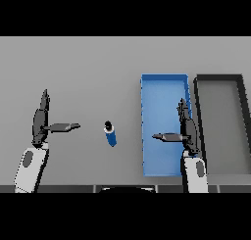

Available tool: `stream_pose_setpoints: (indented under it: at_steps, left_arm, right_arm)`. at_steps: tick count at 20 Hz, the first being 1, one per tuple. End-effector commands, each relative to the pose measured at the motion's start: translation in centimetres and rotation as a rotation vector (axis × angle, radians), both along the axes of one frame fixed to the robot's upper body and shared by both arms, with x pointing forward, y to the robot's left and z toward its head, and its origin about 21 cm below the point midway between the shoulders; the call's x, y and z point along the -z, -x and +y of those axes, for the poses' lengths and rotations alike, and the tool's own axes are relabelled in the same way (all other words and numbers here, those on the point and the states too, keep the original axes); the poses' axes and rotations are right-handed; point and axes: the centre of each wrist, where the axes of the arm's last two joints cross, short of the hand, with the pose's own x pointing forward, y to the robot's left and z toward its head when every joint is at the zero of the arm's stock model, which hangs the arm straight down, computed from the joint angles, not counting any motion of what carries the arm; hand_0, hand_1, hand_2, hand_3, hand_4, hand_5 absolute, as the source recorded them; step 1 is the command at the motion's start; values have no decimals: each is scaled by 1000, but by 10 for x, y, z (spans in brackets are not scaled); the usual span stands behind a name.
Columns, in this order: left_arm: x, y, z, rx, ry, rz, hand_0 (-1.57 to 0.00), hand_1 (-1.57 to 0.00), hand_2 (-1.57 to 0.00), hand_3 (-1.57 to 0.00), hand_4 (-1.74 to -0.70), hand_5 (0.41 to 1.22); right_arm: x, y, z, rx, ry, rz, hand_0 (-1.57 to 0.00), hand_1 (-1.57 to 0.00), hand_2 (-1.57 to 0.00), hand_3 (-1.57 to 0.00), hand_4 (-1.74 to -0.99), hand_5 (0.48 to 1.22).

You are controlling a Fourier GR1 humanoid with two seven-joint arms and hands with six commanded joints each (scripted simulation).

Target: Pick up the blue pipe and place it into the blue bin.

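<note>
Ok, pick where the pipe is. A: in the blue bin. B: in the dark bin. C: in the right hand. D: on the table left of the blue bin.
D: the pipe lies on the table, left of the blue bin, with neither hand touching it.

Blue pipe (111,133) lies on grey table (88,72) between open hands, left of blue bin (164,84).

On your grey counter (73,67) the blue pipe (111,133) lies near centre, with the blue bin (164,84) just off at its 3 o'clock and a dark grey bin (219,79) right beside that, farther toward 3 o'clock.
</note>
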Motion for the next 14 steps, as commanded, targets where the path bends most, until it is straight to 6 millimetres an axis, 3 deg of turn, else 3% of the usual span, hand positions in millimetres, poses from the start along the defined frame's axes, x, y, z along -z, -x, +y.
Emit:
stream_pose_setpoints:
  at_steps: [1, 6, 7, 10, 14]
  left_arm:
    - [0, 0, 0, 1, 0, -5, 1, 1, 1, 1, -966, 593]
    - [0, -3, -4, 3, 1, -6, 1, 1, 1, 1, -966, 593]
    - [3, 8, 11, 121, -75, -16, 1, 1, 1, 1, -966, 593]
    - [5, 16, 35, 270, -167, 6, 1, 1, 1, 1, -959, 590]
    - [3, 19, 36, 347, -153, 11, 1, 1, 1, 1, -960, 593]
  right_arm:
    - [0, 0, 0, 1, 0, 0, 1, 1, 1, 1, -1205, 629]
    - [0, -2, -1, -1, 0, 6, 1, 1, 1, 1, -1205, 629]
    - [-4, 7, -17, -27, 141, -84, 1, 1, 1, 1, -1205, 629]
    - [-11, 24, -20, -93, 294, -139, 1, 1, 1, 1, -1197, 626]
    - [-17, 25, -22, -101, 312, -118, 1, 1, 1, 1, -1203, 625]
